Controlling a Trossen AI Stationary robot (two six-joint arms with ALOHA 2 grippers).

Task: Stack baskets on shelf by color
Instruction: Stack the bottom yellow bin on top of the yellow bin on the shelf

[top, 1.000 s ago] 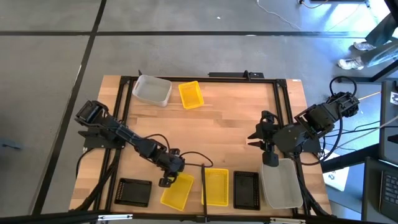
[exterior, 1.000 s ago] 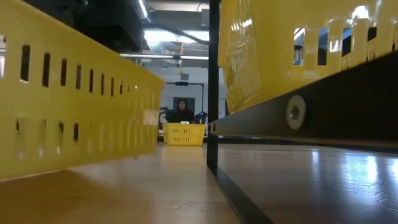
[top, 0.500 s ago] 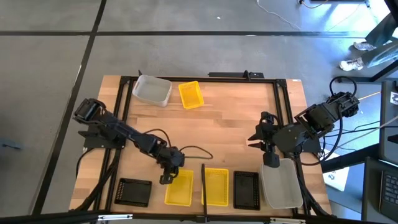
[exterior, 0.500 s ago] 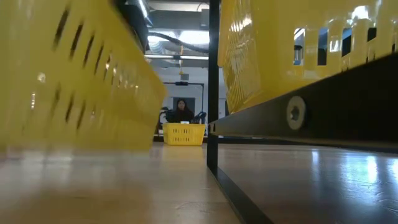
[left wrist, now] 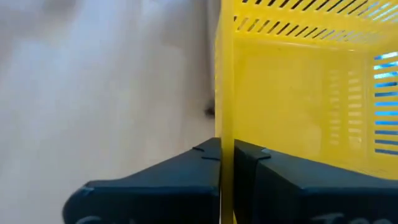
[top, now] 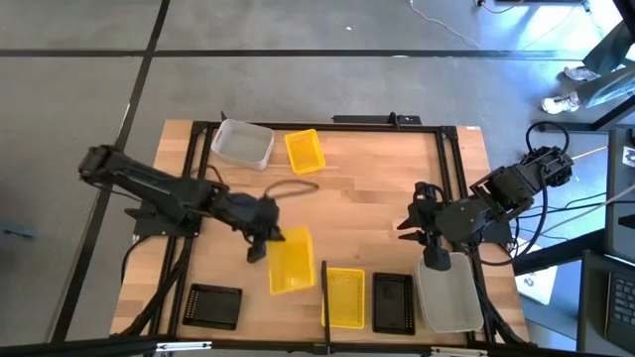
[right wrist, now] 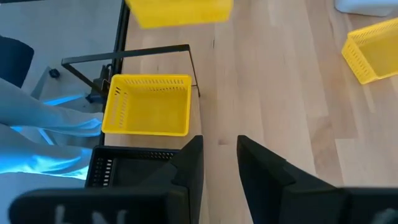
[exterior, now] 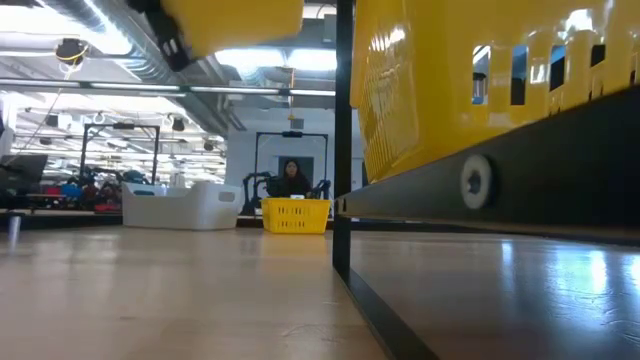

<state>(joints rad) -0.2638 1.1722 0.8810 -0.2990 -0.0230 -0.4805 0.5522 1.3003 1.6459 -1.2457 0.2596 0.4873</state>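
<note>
A: What does the left pincer (top: 260,236) hold?
B: It is clamped on the wall of a yellow basket (top: 289,261), one finger (left wrist: 155,183) outside and one inside. In the low view the basket hangs clear of the bench (top: 367,188).

A: Where should it go?
B: Judging by colour, into the second yellow basket (top: 344,297) at the near edge, just past the thin dark divider (top: 324,283). Best to carry it over the divider, square the rims, then lower straight so it nests rather than wedges.

A: And the right pincer (top: 434,236)?
B: Its fingers stand apart, holding nothing, above bare bench near the translucent basket (top: 449,297), beside a black basket (top: 393,302).

A: Farther off?
B: A third yellow basket (top: 304,151) and another translucent basket (top: 242,144) wait at the far edge.
</note>
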